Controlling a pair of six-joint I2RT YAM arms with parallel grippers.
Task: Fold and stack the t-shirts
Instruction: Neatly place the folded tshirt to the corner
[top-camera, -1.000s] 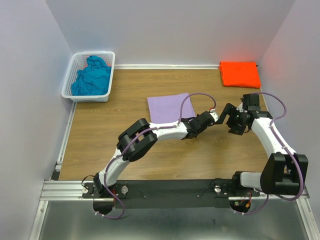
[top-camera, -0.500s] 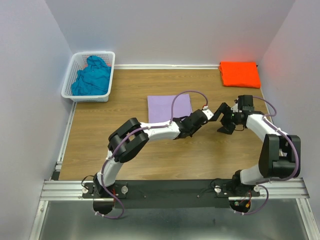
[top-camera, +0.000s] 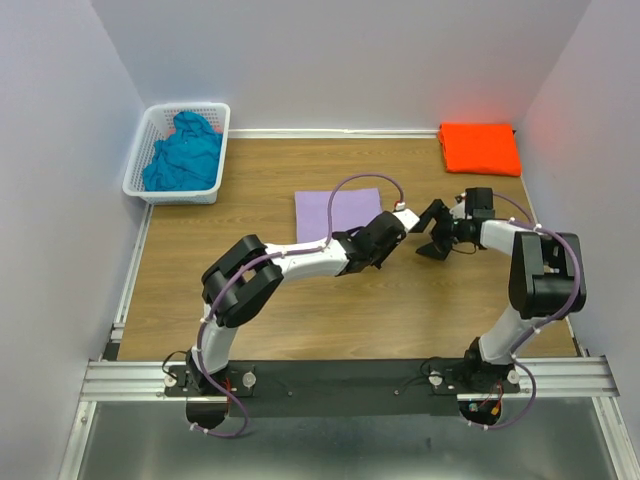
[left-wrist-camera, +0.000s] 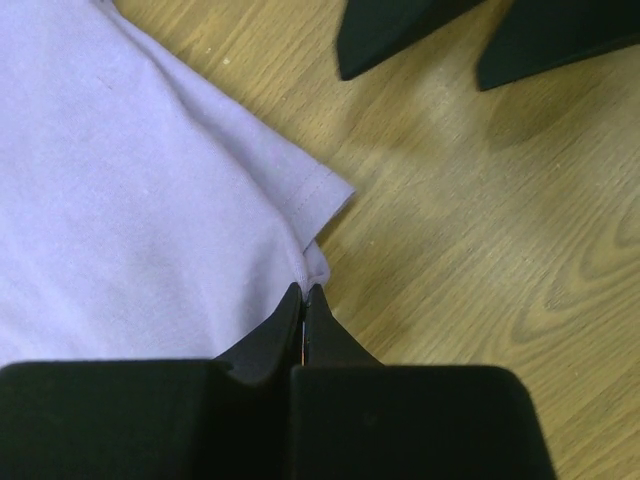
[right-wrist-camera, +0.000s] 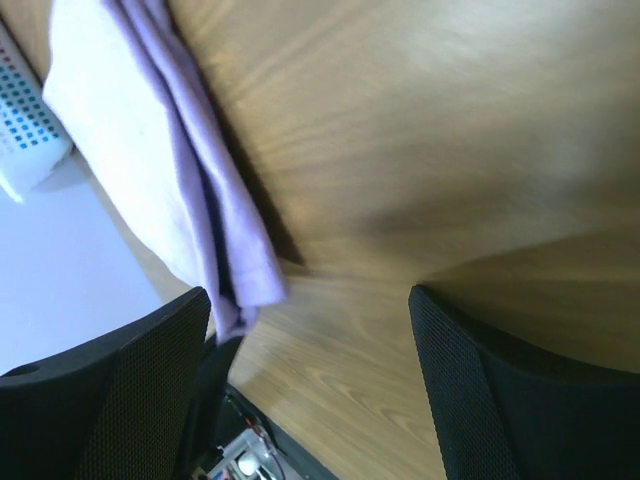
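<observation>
The lavender t-shirt (top-camera: 337, 215) lies folded flat mid-table; it also shows in the left wrist view (left-wrist-camera: 130, 200) and the right wrist view (right-wrist-camera: 150, 130). My left gripper (top-camera: 393, 226) (left-wrist-camera: 303, 292) points down at its near right corner, jaws shut on the corner's hem. My right gripper (top-camera: 430, 232) (right-wrist-camera: 308, 300) is open and empty just right of that corner, low over the wood; its fingertips (left-wrist-camera: 400, 30) show in the left wrist view. The orange t-shirt (top-camera: 480, 147) lies folded at the back right. The teal t-shirt (top-camera: 183, 152) sits crumpled in the basket.
The white lattice basket (top-camera: 140, 168) stands at the back left corner. Walls close the table on the left, back and right. The two grippers are close together, right of the table's centre. Bare wooden table (top-camera: 200, 260) lies in front.
My right gripper has swung left and come close to the lavender shirt's corner. My left gripper has drawn back left toward the shirt, and its elbow has shifted left.
</observation>
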